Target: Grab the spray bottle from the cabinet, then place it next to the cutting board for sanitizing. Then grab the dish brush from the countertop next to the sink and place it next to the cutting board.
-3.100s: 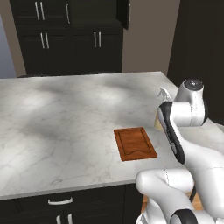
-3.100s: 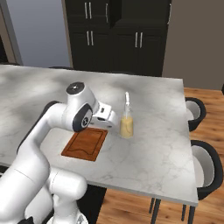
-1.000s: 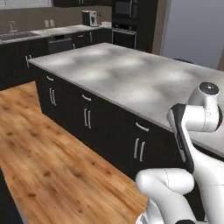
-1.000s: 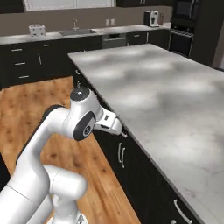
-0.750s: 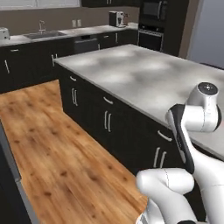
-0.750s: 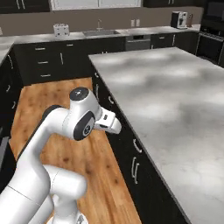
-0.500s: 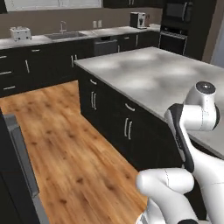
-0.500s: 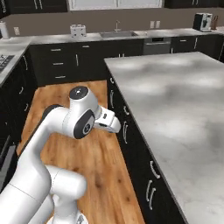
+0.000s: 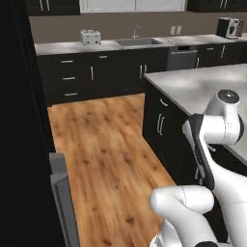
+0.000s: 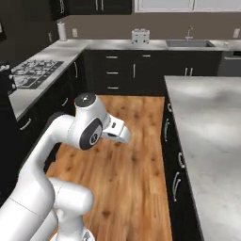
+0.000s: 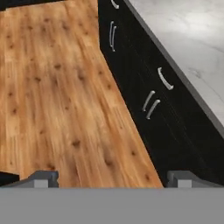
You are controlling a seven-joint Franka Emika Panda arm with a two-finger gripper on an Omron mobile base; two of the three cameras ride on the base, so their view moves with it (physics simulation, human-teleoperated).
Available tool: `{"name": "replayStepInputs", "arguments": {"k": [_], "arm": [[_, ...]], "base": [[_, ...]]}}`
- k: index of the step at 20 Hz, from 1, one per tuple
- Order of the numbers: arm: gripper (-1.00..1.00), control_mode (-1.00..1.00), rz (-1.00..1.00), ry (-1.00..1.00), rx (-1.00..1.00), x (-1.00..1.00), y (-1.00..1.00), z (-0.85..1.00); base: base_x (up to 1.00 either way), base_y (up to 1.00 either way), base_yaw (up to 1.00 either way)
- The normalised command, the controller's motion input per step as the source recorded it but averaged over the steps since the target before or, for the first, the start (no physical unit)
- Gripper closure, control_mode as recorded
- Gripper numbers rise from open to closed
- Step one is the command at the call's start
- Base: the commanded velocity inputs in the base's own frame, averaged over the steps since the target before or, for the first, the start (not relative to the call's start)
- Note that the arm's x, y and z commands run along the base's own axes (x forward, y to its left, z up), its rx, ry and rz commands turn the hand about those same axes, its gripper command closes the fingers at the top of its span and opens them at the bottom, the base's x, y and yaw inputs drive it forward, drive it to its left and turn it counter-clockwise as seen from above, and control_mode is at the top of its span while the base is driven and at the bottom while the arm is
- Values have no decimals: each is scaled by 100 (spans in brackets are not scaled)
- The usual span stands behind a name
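Left base view: sink [image 9: 139, 42] dark, recessed, thin-rimmed.

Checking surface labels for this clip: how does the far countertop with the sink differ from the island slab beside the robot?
The countertop is long, narrow and plain light grey, against the back wall; the island slab is broad and white-marbled, standing free on the wooden floor. The countertop carries a sink and a toaster; the island shows neither. Both top dark cabinet fronts with silver handles.
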Motion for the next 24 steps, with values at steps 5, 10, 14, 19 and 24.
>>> {"name": "replayStepInputs", "arguments": {"k": [5, 10, 14, 19, 24], "arm": [[-100, 100, 0, 0, 0, 0, 0, 0], [-100, 100, 0, 0, 0, 0, 0, 0], [-100, 100, 0, 0, 0, 0, 0, 0], [-100, 100, 0, 0, 0, 0, 0, 0], [-100, 100, 0, 0, 0, 0, 0, 0]], "base": [[100, -7, 43], [100, -46, 29], [100, -17, 18], [100, 0, 13], [100, 17, 8]]}}
